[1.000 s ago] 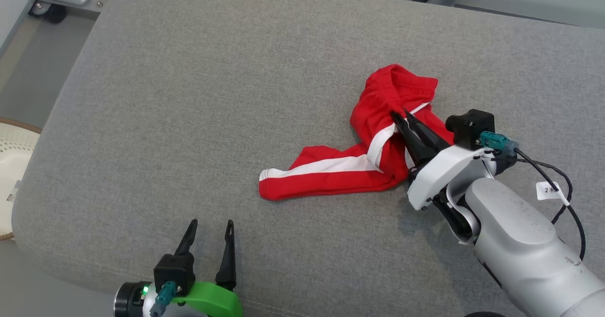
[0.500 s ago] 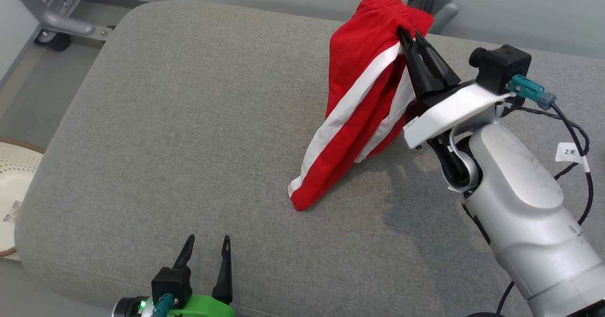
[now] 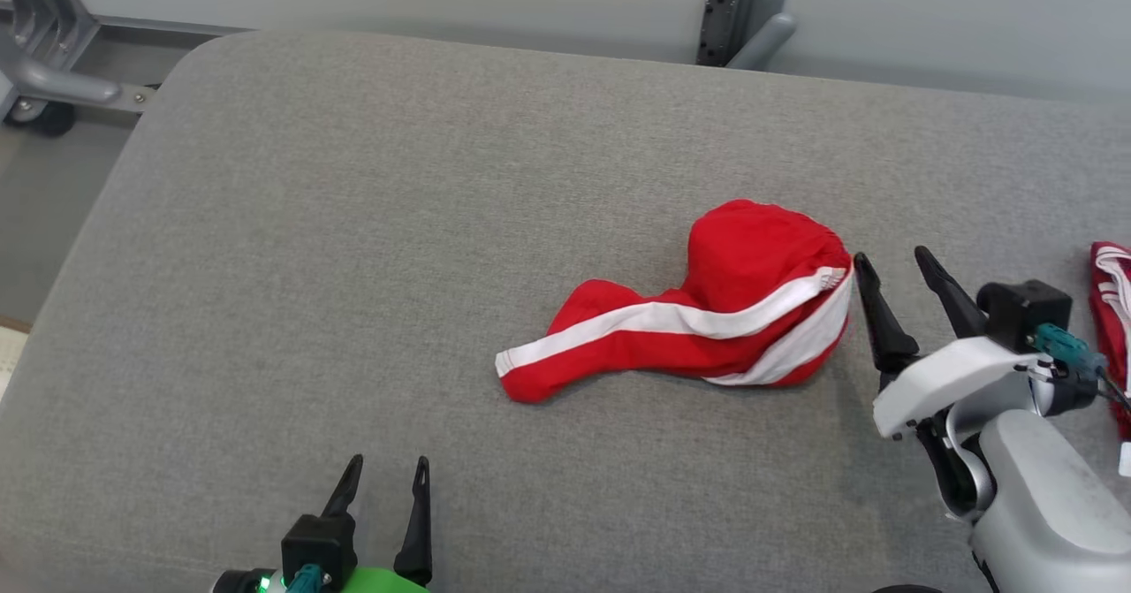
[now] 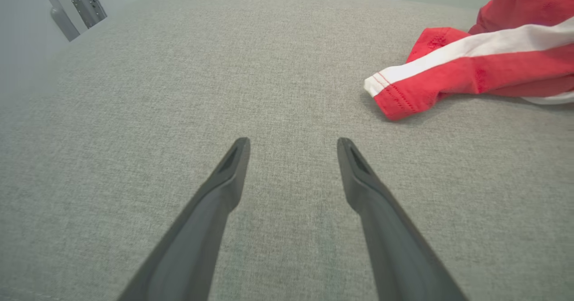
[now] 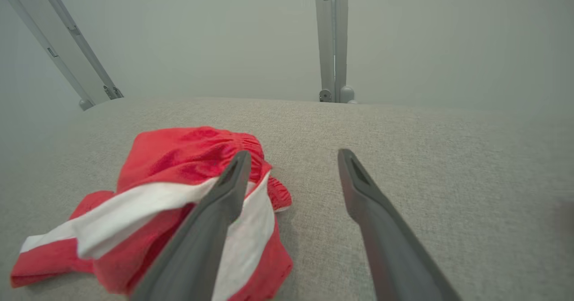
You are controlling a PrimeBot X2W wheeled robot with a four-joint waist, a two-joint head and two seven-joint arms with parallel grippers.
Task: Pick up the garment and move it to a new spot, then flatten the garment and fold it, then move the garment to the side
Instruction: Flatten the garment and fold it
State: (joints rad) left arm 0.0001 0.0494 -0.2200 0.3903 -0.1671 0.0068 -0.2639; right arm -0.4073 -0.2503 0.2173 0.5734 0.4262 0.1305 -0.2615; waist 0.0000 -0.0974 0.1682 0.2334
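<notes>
No longer hanging lifted as half a second ago: lying crumpled now, the red white-striped shorts (image 3: 698, 332), resting on the grey cushion (image 3: 353, 222) a little right of the cushion's middle, one leg stretching toward the cushion's left side. Hovering further toward the cushion's right side, the right gripper (image 3: 890, 254), fingers released and spreading wide, gripping nothing, the nearer finger just beside the bunched waistband; touching or not, hard to tell. Waiting at the cushion's near edge, the left gripper (image 3: 389, 461), fingers likewise standing apart, empty. Lying at the cushion's far right edge, a second red-and-white garment (image 3: 1109, 301).
</notes>
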